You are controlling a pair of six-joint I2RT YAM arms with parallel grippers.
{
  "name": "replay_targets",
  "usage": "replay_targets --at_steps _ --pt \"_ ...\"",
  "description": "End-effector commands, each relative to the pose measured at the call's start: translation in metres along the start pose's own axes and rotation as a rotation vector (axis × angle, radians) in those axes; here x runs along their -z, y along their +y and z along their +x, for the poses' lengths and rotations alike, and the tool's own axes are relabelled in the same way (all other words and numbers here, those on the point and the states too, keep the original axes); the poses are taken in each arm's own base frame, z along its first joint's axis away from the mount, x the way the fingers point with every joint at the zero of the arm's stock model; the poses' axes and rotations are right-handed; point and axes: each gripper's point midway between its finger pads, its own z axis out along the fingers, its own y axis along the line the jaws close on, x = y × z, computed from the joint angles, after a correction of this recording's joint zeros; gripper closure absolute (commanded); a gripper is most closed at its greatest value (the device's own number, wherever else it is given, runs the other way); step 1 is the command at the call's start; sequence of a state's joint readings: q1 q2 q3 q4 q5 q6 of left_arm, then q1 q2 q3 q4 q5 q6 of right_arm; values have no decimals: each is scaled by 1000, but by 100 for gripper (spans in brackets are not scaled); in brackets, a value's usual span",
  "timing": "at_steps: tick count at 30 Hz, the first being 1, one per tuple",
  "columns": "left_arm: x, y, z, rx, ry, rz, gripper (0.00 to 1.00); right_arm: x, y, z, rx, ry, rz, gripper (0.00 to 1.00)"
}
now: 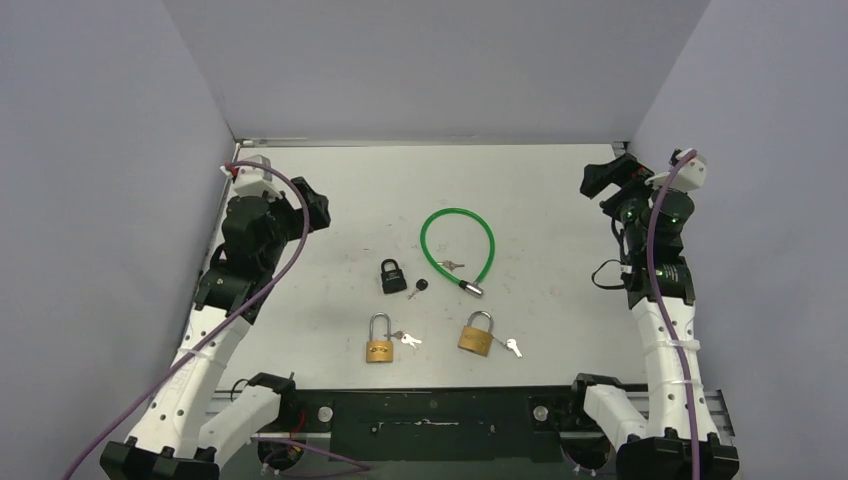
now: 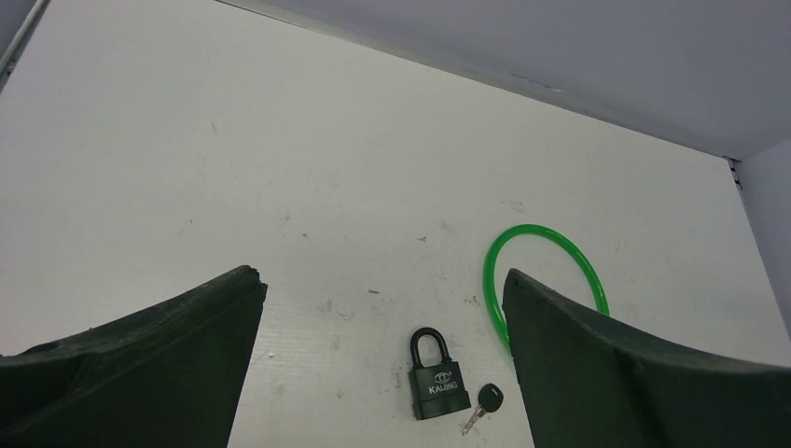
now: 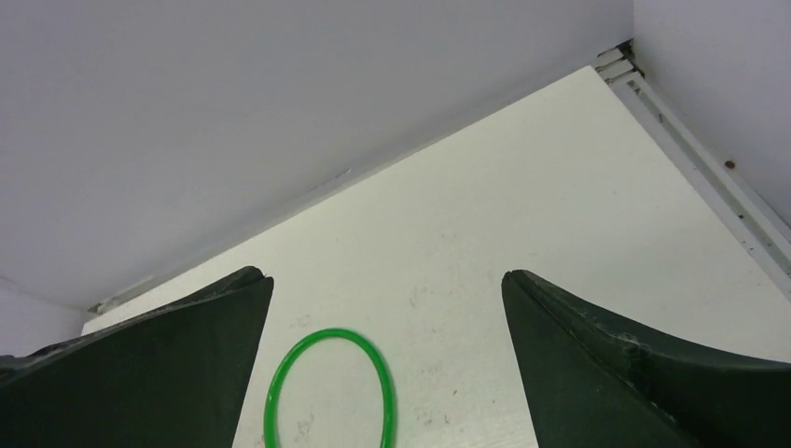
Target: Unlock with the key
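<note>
Keys lay on the table (image 1: pixel 540 190), one by each lock. A black-headed key (image 1: pixel 418 287) was just right of the black padlock (image 1: pixel 393 276). Small silver keys (image 1: pixel 407 338) lay just beside the two brass padlocks (image 1: pixel 378 345) nearer the arms. Another key (image 1: pixel 447 266) lay within the curve of the green cable lock (image 1: pixel 423 240). Which lock was meant could not be told.

Each key looked light, flat and stiff, and thin enough to slip when lifted off the hard surface. The broad head seemed the place to pinch, leaving the blade free. The padlocks looked dense and rigid, best held across the body with the keyhole left clear.

The left gripper (image 1: pixel 310 205) and right gripper (image 1: pixel 605 178) hung well apart from everything, jaws spread wide, holding nothing.
</note>
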State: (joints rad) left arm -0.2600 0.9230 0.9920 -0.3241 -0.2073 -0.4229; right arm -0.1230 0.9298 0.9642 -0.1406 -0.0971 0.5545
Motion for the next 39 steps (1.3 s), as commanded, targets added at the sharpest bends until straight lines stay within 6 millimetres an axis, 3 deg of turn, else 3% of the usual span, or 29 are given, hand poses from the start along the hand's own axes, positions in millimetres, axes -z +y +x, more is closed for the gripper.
replay_targets --at_steps 1,5,7,12,15,18,21,26,31,39 --pt "10 -5 2 58 -22 49 3 -8 13 34 25 181 -97 0" --pt "26 -29 9 29 1 215 3 -10 29 88 -54 437 -189 5" --pt "31 -31 10 14 -1 233 3 -4 49 118 -113 529 -224 7" --pt "33 -16 23 43 25 164 3 29 109 209 -97 727 -238 12" --pt "35 -4 36 70 55 112 3 47 135 267 -33 847 -212 20" --pt "42 -2 46 83 90 113 3 67 154 312 39 950 -114 25" --pt "51 3 55 102 107 102 3 69 163 340 76 974 5 37" --pt "62 10 61 137 106 88 3 70 171 371 149 948 142 48" --pt "67 12 66 168 106 87 3 71 160 402 226 965 253 50" --pt "68 24 80 168 126 45 3 70 144 424 302 956 352 47"
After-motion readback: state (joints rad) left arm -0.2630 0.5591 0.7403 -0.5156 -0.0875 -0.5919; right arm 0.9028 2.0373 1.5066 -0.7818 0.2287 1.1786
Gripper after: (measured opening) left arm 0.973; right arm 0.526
